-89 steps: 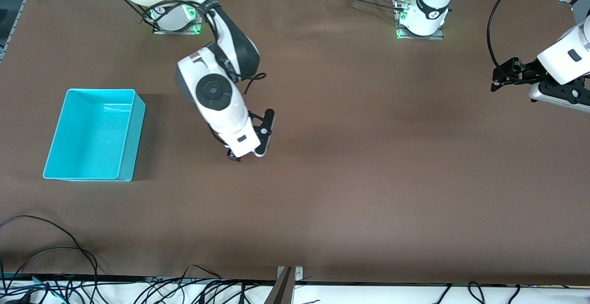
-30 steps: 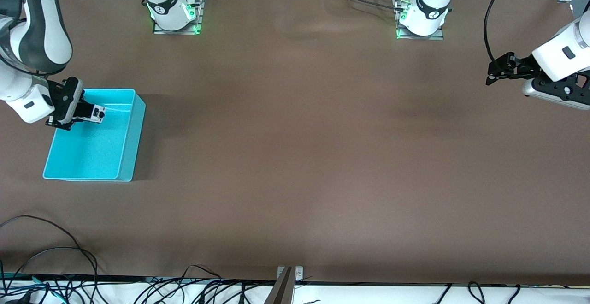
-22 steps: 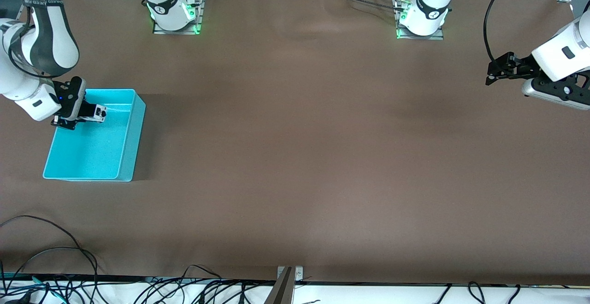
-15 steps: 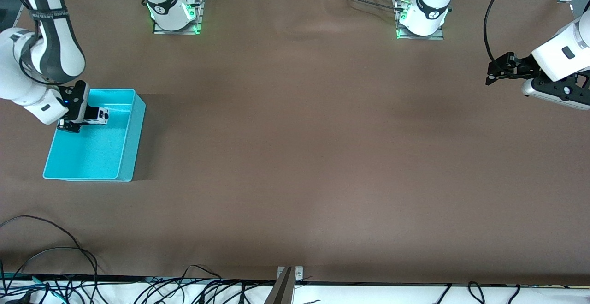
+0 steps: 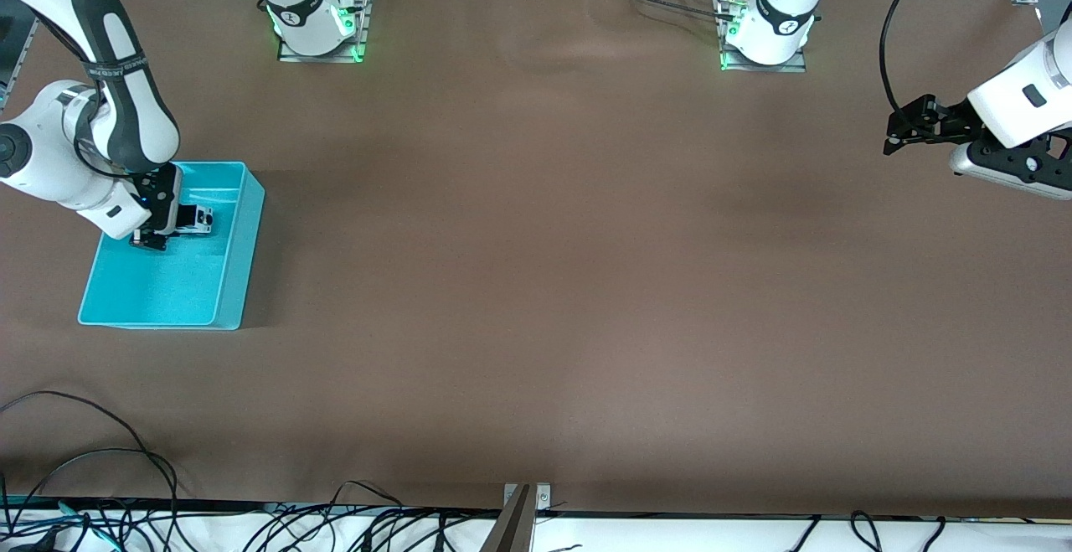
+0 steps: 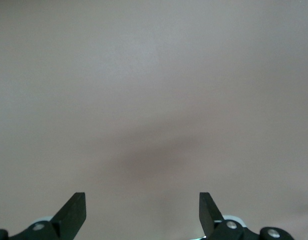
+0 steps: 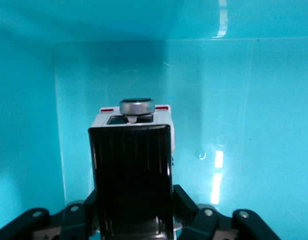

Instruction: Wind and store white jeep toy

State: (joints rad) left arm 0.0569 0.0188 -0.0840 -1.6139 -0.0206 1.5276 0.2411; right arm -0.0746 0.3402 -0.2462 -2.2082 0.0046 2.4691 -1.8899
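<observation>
The jaws of the right gripper [image 5: 186, 220] are closed on the jeep [image 5: 198, 218], which is clamped by its sides and held inside the bin [image 5: 237, 263], low over the bin's floor near the wall farthest from the front camera. In the right wrist view the jeep [image 7: 133, 165] is seen from above with its black ribbed roof toward the camera, its white body and a round silver-rimmed spare wheel at the end pointing away from the gripper [image 7: 135, 215], and the cyan floor and walls of the bin [image 7: 258, 100] filling everything around it. Whether the wheels are touching the bin floor cannot be told. The bin is set on the brown bench [image 5: 586, 284] at the right arm's end, and the right arm is bent down over the bin's outer edge. The jaws of the left gripper [image 5: 893, 146] are spread wide and are holding nothing; in the left wrist view the two dark fingertips [image 6: 74, 212] are seen well apart with only bare bench [image 6: 154, 100] and a soft shadow between them. The left gripper is held in the air over the left arm's end of the bench, where that arm waits. Loose cables [image 5: 100, 451] are lying along the bench edge nearest the front camera.
</observation>
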